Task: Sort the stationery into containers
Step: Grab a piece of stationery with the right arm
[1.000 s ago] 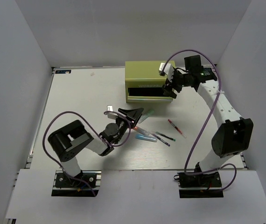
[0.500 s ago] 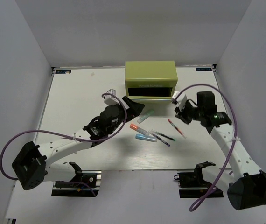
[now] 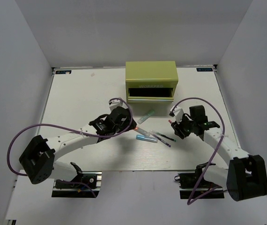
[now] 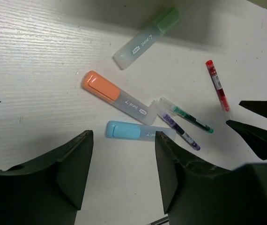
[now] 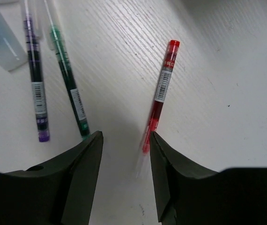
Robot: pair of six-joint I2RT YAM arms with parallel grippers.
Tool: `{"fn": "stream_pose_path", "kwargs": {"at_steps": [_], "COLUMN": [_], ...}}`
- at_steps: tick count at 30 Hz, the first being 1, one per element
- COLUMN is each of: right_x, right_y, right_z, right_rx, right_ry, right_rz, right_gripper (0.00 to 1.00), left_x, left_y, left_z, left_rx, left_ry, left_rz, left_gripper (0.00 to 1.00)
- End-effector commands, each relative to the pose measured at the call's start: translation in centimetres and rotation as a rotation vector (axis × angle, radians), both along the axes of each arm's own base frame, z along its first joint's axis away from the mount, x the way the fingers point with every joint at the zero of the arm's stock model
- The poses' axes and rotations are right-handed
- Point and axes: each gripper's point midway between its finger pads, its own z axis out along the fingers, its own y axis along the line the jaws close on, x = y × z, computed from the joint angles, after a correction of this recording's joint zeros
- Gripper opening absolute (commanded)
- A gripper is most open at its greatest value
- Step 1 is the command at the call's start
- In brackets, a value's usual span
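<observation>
Several pieces of stationery lie in front of the lime-green toolbox (image 3: 151,75), whose front shows a dark band. They are a mint-green highlighter (image 4: 145,38), an orange-capped one (image 4: 117,95), a light-blue one (image 4: 138,131), a green pen (image 4: 187,117), a purple pen (image 4: 178,129) and a red pen (image 5: 162,93). My left gripper (image 4: 124,140) is open just short of the light-blue highlighter, holding nothing. My right gripper (image 5: 125,138) is open low over the table, and the red pen's clear tip lies against the inner edge of its right finger (image 5: 171,164).
The two grippers (image 3: 129,123) (image 3: 178,125) flank the pen cluster closely, with the right gripper's fingertips (image 4: 260,124) showing in the left wrist view. White walls enclose the table (image 3: 77,103) on three sides.
The right arm swung from the toolbox front down to the red pen. The left arm stretched out and then settled beside the highlighters. The pens have not moved.
</observation>
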Motion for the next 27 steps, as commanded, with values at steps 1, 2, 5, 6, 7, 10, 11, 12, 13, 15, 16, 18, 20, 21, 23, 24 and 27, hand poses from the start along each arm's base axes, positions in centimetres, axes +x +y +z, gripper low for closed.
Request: {"fn": "stream_pose_path", "kwargs": {"at_steps": [1, 2, 5, 6, 7, 10, 11, 12, 13, 15, 16, 18, 20, 21, 23, 24, 27], "right_x": [2.2, 2.5, 3.4, 3.8, 3.8, 3.9, 4.1, 4.1, 3.8, 3.2, 2.7, 1.8, 1.1, 0.6, 0.1, -0.5, -1.6], "right_y": [-0.2, -0.2, -0.6, -0.7, -0.7, -0.9, -0.9, -0.9, -1.0, -0.9, -0.6, -0.5, -0.4, -0.4, -0.1, -0.2, 0.2], "right_z": [-0.5, -0.7, -1.1, -1.0, -1.4, -2.3, -2.2, -2.2, -2.7, -3.4, -3.4, -4.2, -4.6, -5.0, -5.2, -5.6, -5.8], "right_rx": [-0.007, -0.012, -0.029, -0.034, -0.039, -0.052, -0.056, -0.054, -0.064, -0.069, -0.063, -0.067, -0.06, -0.066, -0.052, -0.057, -0.047], "right_ry": [-0.044, -0.047, -0.043, -0.045, -0.027, 0.007, 0.008, 0.009, 0.034, 0.076, 0.104, 0.159, 0.193, 0.218, 0.238, 0.265, 0.308], "right_rz": [-0.048, -0.056, -0.088, -0.098, -0.097, -0.11, -0.114, -0.114, -0.115, -0.097, -0.077, -0.051, -0.03, -0.019, 0.004, 0.017, 0.055], "right_gripper": [0.51, 0.51, 0.51, 0.51, 0.51, 0.51, 0.51, 0.51, 0.51, 0.51, 0.49, 0.46, 0.44, 0.42, 0.38, 0.35, 0.18], "left_x": [0.1, 0.1, 0.2, 0.2, 0.2, 0.3, 0.5, 0.7, 0.7, 0.7, 0.7, 0.9, 0.8, 0.9, 0.8, 0.9, 0.8], "left_y": [0.0, 0.1, 0.2, 0.2, 0.2, 0.3, 0.1, 0.0, 0.0, -0.2, -0.5, -0.6, -0.8, -0.8, -1.0, -1.1, -1.3], "left_z": [1.8, 2.2, 2.2, 2.2, 2.2, 2.2, 2.3, 2.3, 2.3, 2.3, 2.3, 2.5, 2.6, 2.6, 3.1, 3.6, 4.6], "left_rx": [-0.008, -0.014, -0.01, -0.01, -0.01, 0.0, -0.001, 0.007, 0.007, 0.018, 0.015, 0.016, 0.018, 0.018, 0.008, 0.0, -0.019], "left_ry": [-0.027, -0.033, -0.038, -0.038, -0.038, -0.045, -0.046, -0.051, -0.051, -0.055, -0.049, -0.06, -0.069, -0.069, -0.084, -0.103, -0.137], "left_rz": [-0.015, -0.015, -0.008, -0.008, -0.008, -0.006, -0.006, -0.014, -0.014, -0.037, -0.044, -0.05, -0.069, -0.07, -0.084, -0.089, -0.122], "left_gripper": [0.66, 0.69, 0.79, 0.81, 0.81, 0.81, 0.82, 0.82, 0.84, 0.86, 0.87, 0.88, 0.88, 0.88, 0.88, 0.88, 0.9]}}
